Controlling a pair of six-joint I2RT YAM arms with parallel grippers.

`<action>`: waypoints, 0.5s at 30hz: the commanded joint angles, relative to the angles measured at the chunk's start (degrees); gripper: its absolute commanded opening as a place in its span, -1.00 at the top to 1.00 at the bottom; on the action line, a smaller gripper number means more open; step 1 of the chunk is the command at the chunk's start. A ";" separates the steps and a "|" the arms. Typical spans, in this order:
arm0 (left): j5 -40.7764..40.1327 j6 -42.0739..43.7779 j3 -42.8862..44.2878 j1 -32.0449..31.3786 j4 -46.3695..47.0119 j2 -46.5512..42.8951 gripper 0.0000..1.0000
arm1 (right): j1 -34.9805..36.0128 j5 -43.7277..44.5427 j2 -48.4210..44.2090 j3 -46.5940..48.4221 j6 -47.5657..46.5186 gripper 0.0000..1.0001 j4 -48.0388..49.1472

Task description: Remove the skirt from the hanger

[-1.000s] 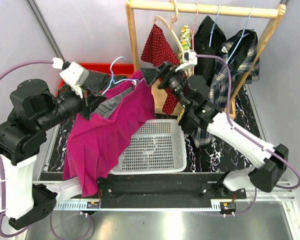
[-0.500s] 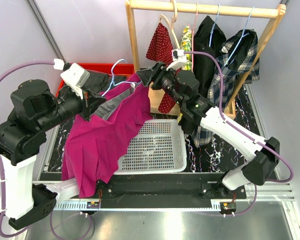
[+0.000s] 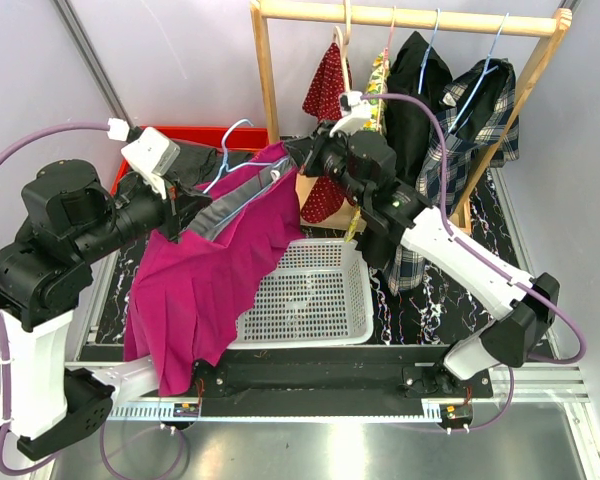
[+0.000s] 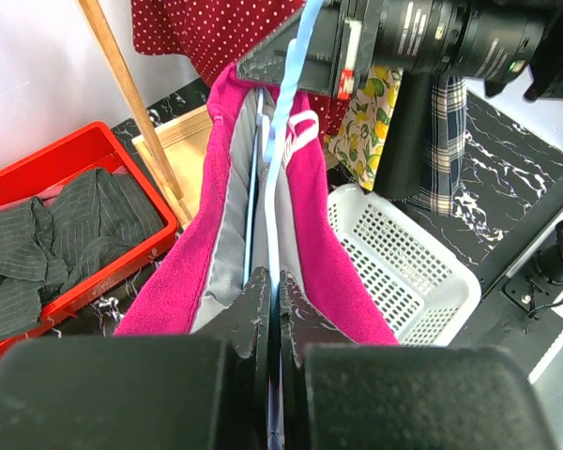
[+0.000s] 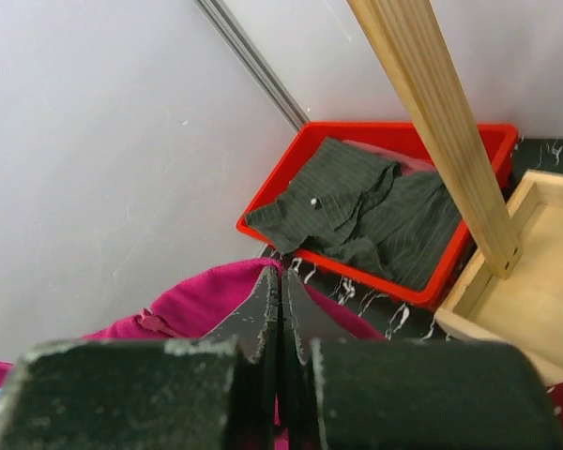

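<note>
Magenta skirt (image 3: 210, 270): soft, limp cloth with a grey lining at the waistband. It hangs mid-air left of centre, its lower part over the left rim of the white mesh basket (image 3: 355, 300) on the marbled counter (image 3: 420, 300). It will likely sag and slide (no stiffness to push against), so take it at the waistband. Hanger (image 4: 283, 122): thin pale-blue wire, rigid, smooth. Left gripper (image 4: 272, 281): fingers pinched on the wire. Right gripper (image 3: 292, 152): fingers pressed together at the waistband's far end, apparently on cloth.

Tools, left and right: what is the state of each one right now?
Left tool: closed on the blue hanger.
Right tool: closed on the edge of the pink skirt.
</note>
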 commanded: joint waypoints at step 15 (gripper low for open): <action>1.47 0.92 -5.90 -2.98 9.64 3.91 1.00 | 6.63 -10.10 10.29 32.25 -7.14 1.00 -6.70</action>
